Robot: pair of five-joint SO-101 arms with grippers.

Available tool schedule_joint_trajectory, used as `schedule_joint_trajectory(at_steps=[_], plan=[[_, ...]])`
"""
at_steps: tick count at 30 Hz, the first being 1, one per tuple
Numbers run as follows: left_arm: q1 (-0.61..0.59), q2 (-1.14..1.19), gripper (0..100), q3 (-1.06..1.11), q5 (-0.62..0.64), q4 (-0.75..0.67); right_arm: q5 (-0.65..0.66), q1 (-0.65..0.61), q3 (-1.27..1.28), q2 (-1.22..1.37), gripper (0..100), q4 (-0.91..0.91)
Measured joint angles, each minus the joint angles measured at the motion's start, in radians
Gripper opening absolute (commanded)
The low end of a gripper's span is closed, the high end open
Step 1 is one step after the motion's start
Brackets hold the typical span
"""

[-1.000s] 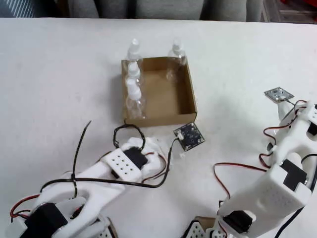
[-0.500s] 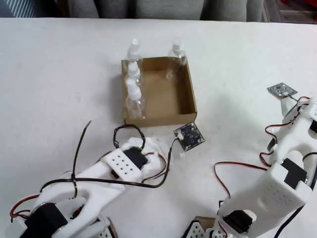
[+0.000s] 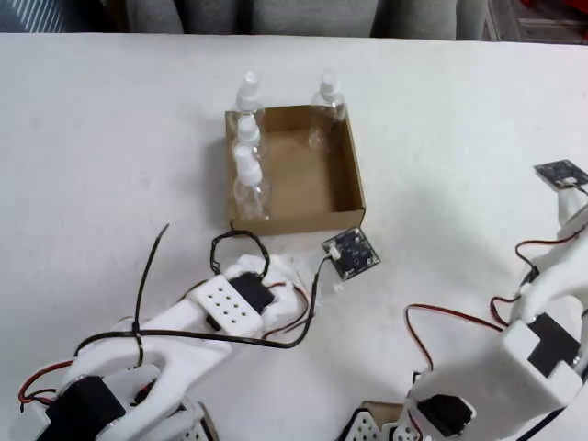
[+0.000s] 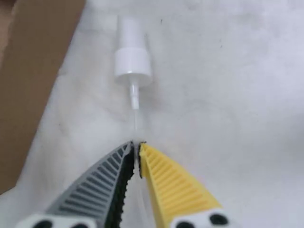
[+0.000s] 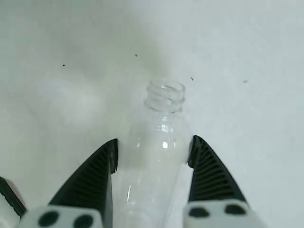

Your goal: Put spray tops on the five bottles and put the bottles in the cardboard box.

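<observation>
1. Left wrist view: the left gripper [image 4: 136, 145] is pinched tight, its grey and yellow fingers pressed together on the thin dip tube [image 4: 136, 111] of a white spray top [image 4: 132, 61]. The top lies on the white table [image 4: 228, 71], just beside a wall of the cardboard box [image 4: 33, 71].
2. Right wrist view: the right gripper [image 5: 153, 142] has its black fingers set against both sides of a clear open-necked bottle [image 5: 164, 95]. It's held, with the threaded neck pointing away from the wrist and no top on it.
3. High view: the left arm [image 3: 230, 308] sits just short of the box's near wall. The right arm [image 3: 542, 322] is out at the table's right edge, well apart from the box.
4. Farther out, inside the box, three topped bottles [image 3: 246, 138] stand in a row along the left wall. A fourth topped bottle [image 3: 325, 106] stands in the far right corner.
</observation>
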Motion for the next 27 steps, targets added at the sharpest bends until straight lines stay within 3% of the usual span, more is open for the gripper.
schedule_joint_trajectory(at_steps=[7, 11, 21, 27], plan=[[0.043, 0.000, 19, -0.032, -0.051, 0.196, 0.000, 0.044, 0.000, -0.002, 1.7, 0.000], [0.037, 0.000, 19, -0.051, -0.092, 0.276, 0.000, 0.046, 0.000, -0.002, 1.7, 0.000], [0.041, -0.101, 19, -0.112, -0.101, 0.285, 0.000, 0.049, 0.071, -0.002, 1.7, -0.089], [0.044, -0.046, 19, -0.181, -0.101, 0.209, 0.000, 0.049, 0.072, -0.002, 1.7, -0.097]])
